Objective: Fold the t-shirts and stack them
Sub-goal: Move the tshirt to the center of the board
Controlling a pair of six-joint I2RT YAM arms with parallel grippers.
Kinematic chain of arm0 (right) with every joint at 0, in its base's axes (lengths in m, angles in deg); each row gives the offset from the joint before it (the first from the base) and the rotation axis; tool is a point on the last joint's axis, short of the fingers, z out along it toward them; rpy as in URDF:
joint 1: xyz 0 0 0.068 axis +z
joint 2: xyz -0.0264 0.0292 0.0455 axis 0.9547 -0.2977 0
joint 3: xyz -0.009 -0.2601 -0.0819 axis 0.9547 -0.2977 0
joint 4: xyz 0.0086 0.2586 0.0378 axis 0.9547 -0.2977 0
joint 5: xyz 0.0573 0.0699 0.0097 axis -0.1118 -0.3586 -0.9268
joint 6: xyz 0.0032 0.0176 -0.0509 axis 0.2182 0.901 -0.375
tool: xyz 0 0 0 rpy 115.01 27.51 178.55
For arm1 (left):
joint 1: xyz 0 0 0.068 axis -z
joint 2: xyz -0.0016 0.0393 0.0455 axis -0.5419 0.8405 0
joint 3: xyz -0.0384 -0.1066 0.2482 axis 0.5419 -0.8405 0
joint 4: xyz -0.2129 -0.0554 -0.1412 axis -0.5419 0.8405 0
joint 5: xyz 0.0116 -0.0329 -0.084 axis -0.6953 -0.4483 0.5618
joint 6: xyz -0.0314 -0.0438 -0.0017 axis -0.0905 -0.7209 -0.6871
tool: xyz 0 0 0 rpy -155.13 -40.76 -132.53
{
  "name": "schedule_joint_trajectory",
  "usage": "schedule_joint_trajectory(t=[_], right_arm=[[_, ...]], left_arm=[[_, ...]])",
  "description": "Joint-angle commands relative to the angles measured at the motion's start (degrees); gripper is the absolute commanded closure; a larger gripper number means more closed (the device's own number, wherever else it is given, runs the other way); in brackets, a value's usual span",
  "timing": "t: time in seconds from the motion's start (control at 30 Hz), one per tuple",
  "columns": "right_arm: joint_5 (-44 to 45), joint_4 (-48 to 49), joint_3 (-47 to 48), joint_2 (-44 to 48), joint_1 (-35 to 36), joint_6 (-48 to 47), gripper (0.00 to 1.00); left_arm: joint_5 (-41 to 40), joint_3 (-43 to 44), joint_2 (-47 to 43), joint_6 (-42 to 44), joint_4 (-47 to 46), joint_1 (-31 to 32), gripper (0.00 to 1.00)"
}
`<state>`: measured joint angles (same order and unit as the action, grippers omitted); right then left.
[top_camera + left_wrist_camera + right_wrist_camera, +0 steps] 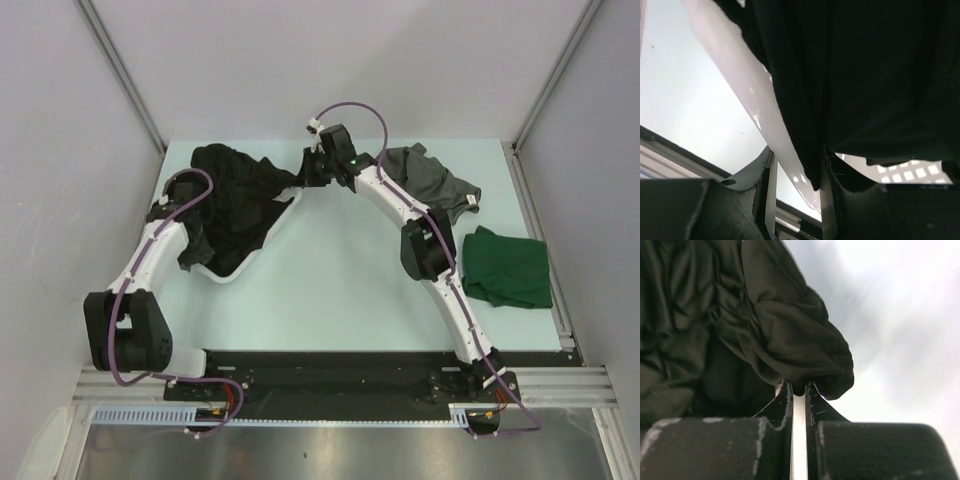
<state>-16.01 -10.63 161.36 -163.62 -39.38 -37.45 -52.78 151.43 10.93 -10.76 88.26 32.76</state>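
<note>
Pale green table (330, 290) with black t-shirts (235, 190) heaped in a white plastic basket (232, 275) at the far-left corner, charcoal grey t-shirt (430, 180) far-right, folded dark green t-shirt (510, 268) at the right edge; right claw (799, 389) pinches black cloth, left claw (797, 167) straddles the basket rim, grip unclear.

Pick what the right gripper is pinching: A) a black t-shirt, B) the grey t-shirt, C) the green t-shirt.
A: the right wrist view shows the right gripper with its jaws closed on a bunched fold of black t-shirt, while the green t-shirt and the grey t-shirt lie apart from it in the top view.
</note>
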Motion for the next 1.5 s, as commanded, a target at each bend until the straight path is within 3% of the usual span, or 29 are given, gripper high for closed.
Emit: schedule_joint_trajectory(t=[0.0, 0.2, 0.4, 0.57, 0.63, 0.7, 0.77, 0.9, 1.23, 1.27, 1.3, 1.47], right_arm=[[-5.3, 26.2, -1.9, -2.8, 3.6, 15.7, 1.0], [-7.2, 31.9, 3.4, -7.8, 4.2, 25.7, 1.0], [-8.7, 34.1, -0.1, -7.4, 4.4, 29.6, 1.0], [-9.8, 31.7, -2.2, -5.2, 4.4, 26.5, 0.98], [-9.0, 32.1, -5.8, -2.1, 4.2, 23.7, 0.92], [-8.2, 32.5, -8.0, -0.1, 3.4, 22.5, 0.66], [-8.3, 33.3, -10.8, 3.1, 1.9, 21.5, 0.55], [-7.3, 33.4, -15.0, 9.2, -1.1, 18.6, 0.46], [-8.8, 33.1, -21.0, 23.1, -7.8, 14.7, 0.36], [-8.9, 31.6, -21.1, 24.1, -8.2, 14.2, 0.32], [-8.9, 31.1, -21.7, 25.0, -8.3, 13.9, 0.31], [-10.4, 29.3, -27.1, 30.9, -10.5, 12.4, 0.29]], left_arm=[[10.8, 0.5, -0.7, 9.1, 5.5, 7.4, 1.0], [14.5, 3.8, 2.1, 9.9, 5.9, 13.0, 1.0], [17.8, 8.1, 5.8, 10.6, 4.6, 19.2, 1.0], [17.9, 9.5, 8.5, 10.2, 4.1, 21.1, 1.0], [17.1, 9.3, 9.3, 10.1, 3.8, 21.2, 1.0], [16.9, 9.5, 10.0, 9.9, 3.8, 21.1, 1.0], [17.5, 10.1, 10.9, 9.9, 3.5, 21.2, 1.0], [17.9, 11.9, 12.1, 9.2, 3.1, 21.2, 0.72], [9.2, 19.6, 16.4, 7.0, 5.4, 21.1, 0.45], [8.8, 21.5, 16.9, 6.8, 5.6, 21.2, 0.42], [8.5, 22.4, 18.2, 6.4, 6.2, 21.1, 0.31], [5.8, 28.3, 20.9, 5.0, 8.1, 21.1, 0.29]])
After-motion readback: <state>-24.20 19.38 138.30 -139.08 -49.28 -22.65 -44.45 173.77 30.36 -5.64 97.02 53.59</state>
